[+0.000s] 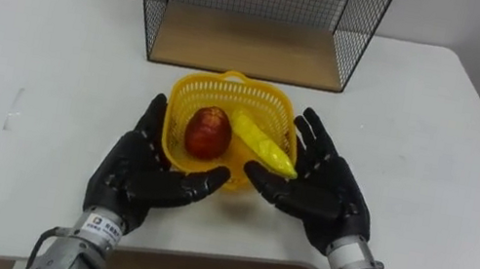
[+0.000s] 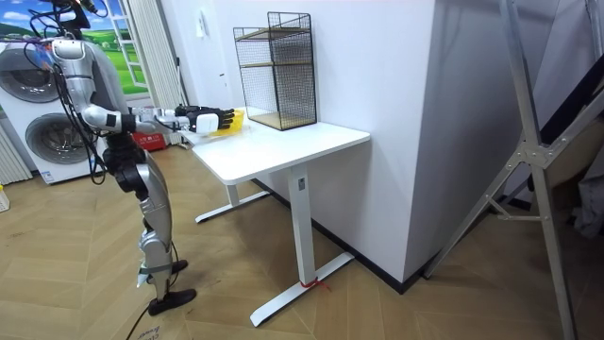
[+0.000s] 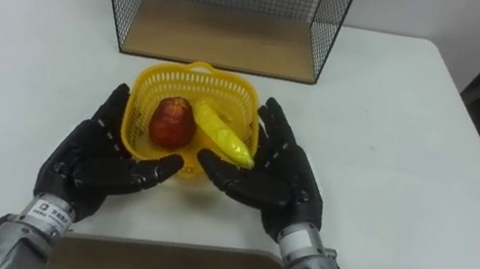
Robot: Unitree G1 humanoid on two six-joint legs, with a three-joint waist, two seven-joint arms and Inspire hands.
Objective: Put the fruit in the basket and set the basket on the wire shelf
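Left eye view: yellow plastic mesh basket (image 1: 229, 81) on white table (image 1: 37, 49), before black wire shelf (image 1: 246, 46); red apple (image 1: 208, 133), yellow banana (image 1: 263, 144) inside. Left hand (image 1: 139, 171), right hand (image 1: 325, 184) flank basket, fingers straight, cradling it between them.

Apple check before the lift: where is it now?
In the eye views the apple lies in the basket, left of the banana, between the left hand and the right hand.
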